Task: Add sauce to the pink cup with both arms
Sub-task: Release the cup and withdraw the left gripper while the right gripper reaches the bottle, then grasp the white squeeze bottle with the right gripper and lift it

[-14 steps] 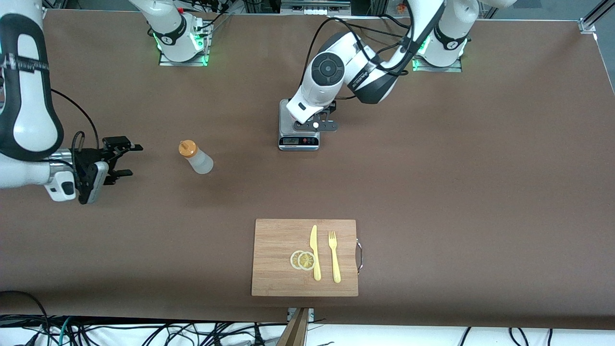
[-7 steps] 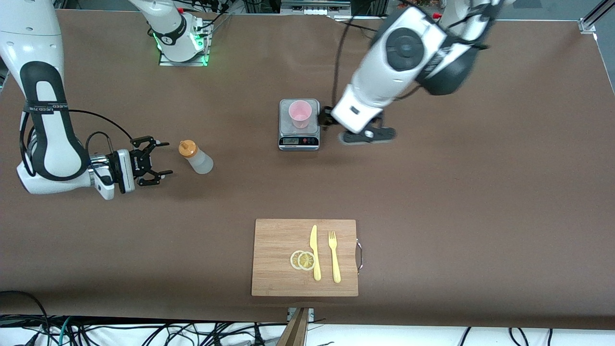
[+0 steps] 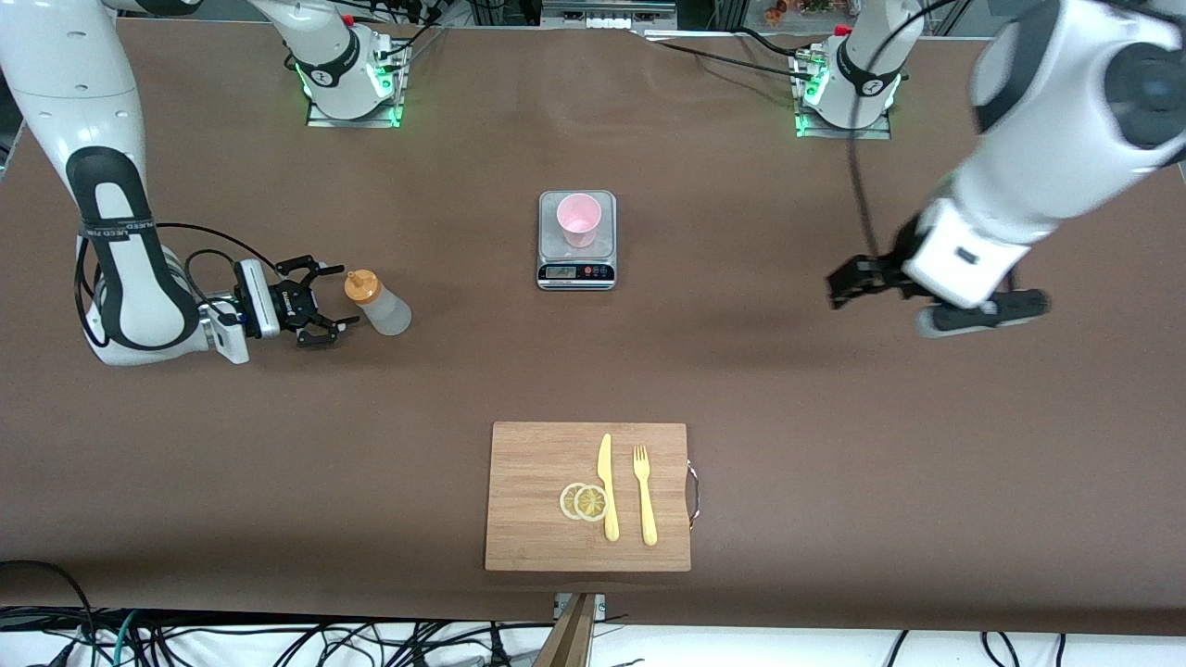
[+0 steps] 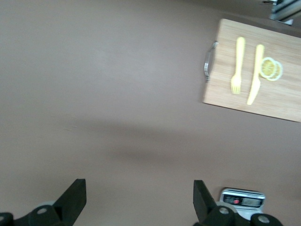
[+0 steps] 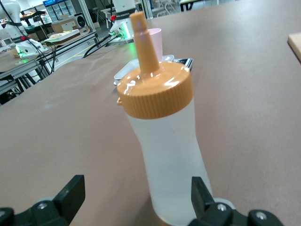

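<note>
Brown table (image 3: 834, 463), sauce (image 3: 378, 304) upright toward right arm's end, my right gripper (image 3: 326, 298) level with it, fingers apart, nothing held.
Bottle sits at about 9 o'clock from the scale (image 3: 576, 241); pink cup (image 3: 578, 220) stands on that scale, well apart from the bottle. Right wrist view: sauce (image 5: 165, 141) sits just ahead of my spread fingers (image 5: 70, 193), not yet touching. I judge it light, soft-walled and squeezable, smooth plastic so a bit slippery, tall and narrow so tippy. I'd grip the translucent body at mid-height, below the ribbed orange cap (image 5: 155, 92), gently enough not to squirt early. My left gripper (image 3: 848, 283) is up over bare table toward the left arm's end, at 3 o'clock from the scale, fingers wide, empty. Cutting board (image 3: 588, 496) with knife, fork, lemon slices at 6 o'clock, not involved.
</note>
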Available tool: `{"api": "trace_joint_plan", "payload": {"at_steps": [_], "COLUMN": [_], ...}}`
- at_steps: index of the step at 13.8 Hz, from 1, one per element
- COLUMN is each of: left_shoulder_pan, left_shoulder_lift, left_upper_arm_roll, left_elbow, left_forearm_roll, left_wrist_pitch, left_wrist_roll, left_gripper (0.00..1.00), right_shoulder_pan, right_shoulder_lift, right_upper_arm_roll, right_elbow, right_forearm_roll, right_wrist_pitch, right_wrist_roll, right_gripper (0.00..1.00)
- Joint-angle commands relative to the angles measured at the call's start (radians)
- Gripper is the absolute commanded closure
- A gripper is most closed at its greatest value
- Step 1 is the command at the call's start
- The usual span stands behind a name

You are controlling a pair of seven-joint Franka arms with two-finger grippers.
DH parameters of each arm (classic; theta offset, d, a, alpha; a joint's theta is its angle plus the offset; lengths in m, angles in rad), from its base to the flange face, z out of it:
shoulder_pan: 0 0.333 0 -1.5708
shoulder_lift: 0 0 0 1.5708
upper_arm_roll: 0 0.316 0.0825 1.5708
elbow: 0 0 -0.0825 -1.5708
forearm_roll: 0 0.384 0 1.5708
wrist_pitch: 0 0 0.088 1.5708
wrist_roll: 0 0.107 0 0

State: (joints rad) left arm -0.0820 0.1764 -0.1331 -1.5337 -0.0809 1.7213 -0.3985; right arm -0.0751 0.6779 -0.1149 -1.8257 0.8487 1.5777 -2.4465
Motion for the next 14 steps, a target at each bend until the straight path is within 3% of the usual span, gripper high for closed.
{"api": "trace_joint_plan", "payload": {"at_steps": [1, 5, 14], "left_shoulder_pan": [0.094, 0.209, 0.206], "left_shoulder_lift": [-0.020, -0.023, -0.046], "left_upper_arm_roll": [-0.017, -0.013, 0.020], "left_elbow": [0.030, 0.049, 0.053], "left_forearm_roll": [0.018, 0.018, 0.032], "left_wrist_pitch": [-0.084, -0.152, -0.183], "left_wrist_roll": [0.175, 0.360, 0.397], "left_gripper": [0.00, 0.00, 0.00], "right_shoulder_pan": [-0.011, -0.008, -0.002], "right_shoulder_lift": [0.012, 0.049, 0.100], "right_upper_arm_roll": [0.004, 0.006, 0.011], "right_elbow": [-0.006, -0.007, -0.003], "right_forearm_roll": [0.053, 0.134, 0.220], "right_wrist_pitch": [-0.033, -0.065, -0.076], "right_wrist_roll": [-0.097, -0.164, -0.171], "right_gripper": [0.00, 0.00, 0.01]}}
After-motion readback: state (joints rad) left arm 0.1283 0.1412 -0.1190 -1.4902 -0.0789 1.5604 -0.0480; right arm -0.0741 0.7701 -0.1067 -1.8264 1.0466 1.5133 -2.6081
